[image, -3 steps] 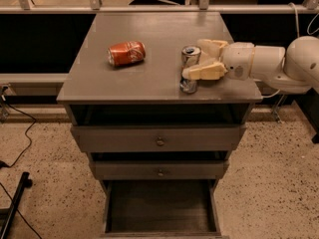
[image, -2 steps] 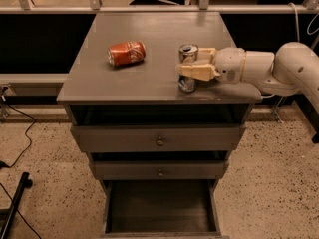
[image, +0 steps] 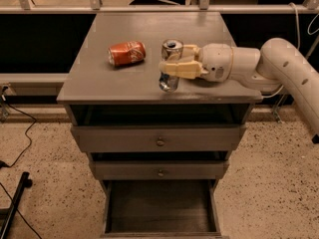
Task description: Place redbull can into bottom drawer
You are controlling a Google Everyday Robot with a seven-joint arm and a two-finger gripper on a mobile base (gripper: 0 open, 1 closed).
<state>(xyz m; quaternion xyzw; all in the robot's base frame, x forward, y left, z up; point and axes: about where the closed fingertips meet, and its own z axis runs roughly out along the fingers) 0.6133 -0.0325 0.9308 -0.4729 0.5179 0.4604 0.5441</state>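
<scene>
The redbull can (image: 170, 54), tall, slim and silver, stands upright on the grey cabinet top (image: 104, 78) near the front edge, right of centre. My gripper (image: 172, 63) reaches in from the right and its cream fingers (image: 179, 68) are closed around the can's middle. The bottom drawer (image: 159, 210) is pulled open at the foot of the cabinet, with a dark bare inside.
An orange-red soda can (image: 127, 53) lies on its side on the cabinet top, left of the redbull can. Two shallower drawers with round knobs (image: 160, 142) sit shut above the open drawer. Black cables and a stand leg (image: 15, 203) lie on the speckled floor at left.
My gripper has slid left along the cabinet top and its fingers have closed around the redbull can. The can has moved left too.
</scene>
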